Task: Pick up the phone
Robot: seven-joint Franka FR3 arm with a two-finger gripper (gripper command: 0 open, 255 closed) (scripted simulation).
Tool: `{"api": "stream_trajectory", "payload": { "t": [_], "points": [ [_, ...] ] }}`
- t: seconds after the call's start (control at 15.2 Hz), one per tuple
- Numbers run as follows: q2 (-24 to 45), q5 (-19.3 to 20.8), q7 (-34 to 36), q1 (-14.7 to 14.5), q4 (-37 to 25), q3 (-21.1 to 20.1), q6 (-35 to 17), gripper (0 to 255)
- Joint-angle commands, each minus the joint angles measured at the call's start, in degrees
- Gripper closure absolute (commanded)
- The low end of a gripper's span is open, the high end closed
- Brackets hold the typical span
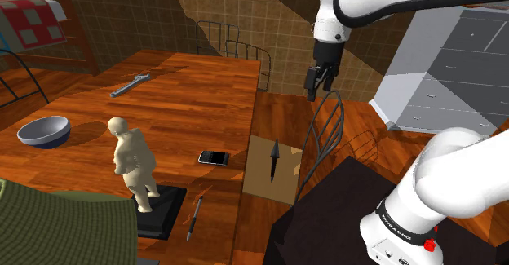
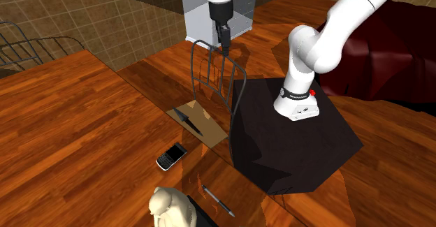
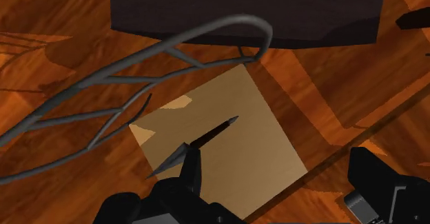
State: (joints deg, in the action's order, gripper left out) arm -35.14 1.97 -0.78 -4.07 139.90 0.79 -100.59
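Black phone [image 1: 213, 157] lies flat on bench [image 1: 188, 84], well down-left of claw [image 1: 318, 86] in shoulder view; claw spread apart, empty.

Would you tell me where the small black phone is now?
In the shoulder view the small black phone lies on the wooden table, right of the beige figurine.

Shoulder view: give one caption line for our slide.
Franka's black gripper hangs above a wire chair, away from the phone lying on the wooden table.

Grey bowl [image 1: 43, 130], wrench [image 1: 129, 85], figurine [image 1: 133, 159] and pen [image 1: 194, 216] on wooden table [image 1: 192, 100]
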Motion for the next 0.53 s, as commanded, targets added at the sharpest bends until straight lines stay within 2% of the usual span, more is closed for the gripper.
{"api": "stream_trajectory", "payload": {
  "t": [0.0,0.46],
  "points": [
    [3.14,-0.04,-1.77,-1.09,0.18,-0.22,-3.88,0],
    [15.77,-0.25,-7.36,-4.6,-1.45,-1.54,-16.39,0]
  ]
}}
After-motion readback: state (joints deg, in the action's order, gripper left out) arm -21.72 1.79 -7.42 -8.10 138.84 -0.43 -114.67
